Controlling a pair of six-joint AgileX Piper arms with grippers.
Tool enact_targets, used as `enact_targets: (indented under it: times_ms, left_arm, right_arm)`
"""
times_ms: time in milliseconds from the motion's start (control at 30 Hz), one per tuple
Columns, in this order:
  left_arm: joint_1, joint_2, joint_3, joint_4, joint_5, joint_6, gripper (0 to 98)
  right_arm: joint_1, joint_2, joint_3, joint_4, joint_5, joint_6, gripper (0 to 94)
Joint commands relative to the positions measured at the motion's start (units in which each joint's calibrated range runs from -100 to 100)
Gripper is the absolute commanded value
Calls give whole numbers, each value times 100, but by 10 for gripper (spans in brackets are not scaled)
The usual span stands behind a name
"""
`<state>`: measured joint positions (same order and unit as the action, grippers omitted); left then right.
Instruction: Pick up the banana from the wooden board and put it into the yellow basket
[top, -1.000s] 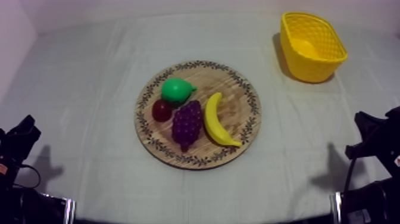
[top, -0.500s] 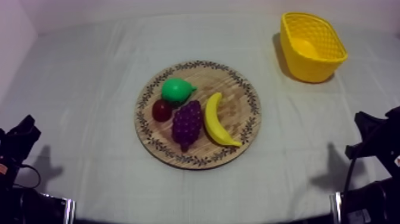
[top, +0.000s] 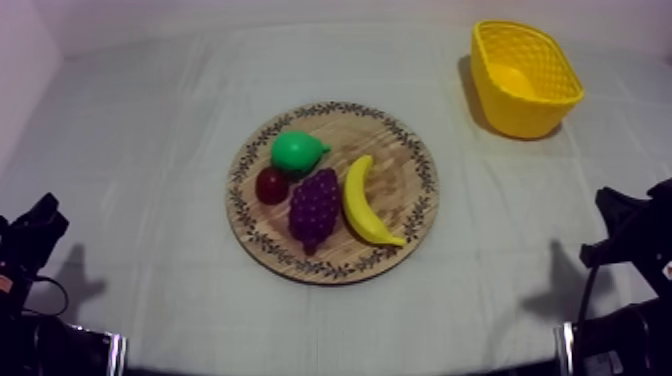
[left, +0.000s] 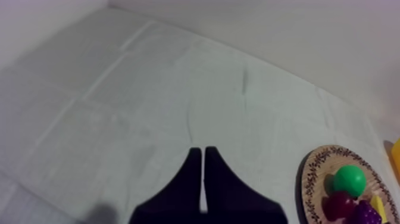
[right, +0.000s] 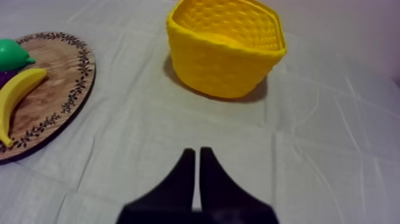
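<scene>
Table (top: 140, 150) (cloth-covered): wooden board (top: 408, 180), yellow basket (top: 525, 112)

Both arms sit low and drawn back, one at each side. The left arm (top: 30, 240) is a dark folded shape at the near left, and the right arm (top: 632, 228) mirrors it at the near right. The left gripper (left: 203, 152) has its two black fingers pressed together into a narrow wedge, with a thin seam and nothing between the jaws. The right gripper (right: 197, 152) looks the same, tips level and together, gripping nothing, pointing forward and slightly down.
</scene>
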<state>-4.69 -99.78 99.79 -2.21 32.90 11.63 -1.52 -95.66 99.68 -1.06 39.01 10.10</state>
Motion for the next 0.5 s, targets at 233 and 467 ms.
enact_targets:
  times_ms: [233, 467]
  left_arm:
    - [2, -5, -1, 3, 0, 2, 1]
    - [2, -5, -1, 3, 0, 2, 1]
  right_arm:
    - [-1, -1, -1, 1, 2, 3, 4]
    - [-1, -1, -1, 1, 2, -35, 4]
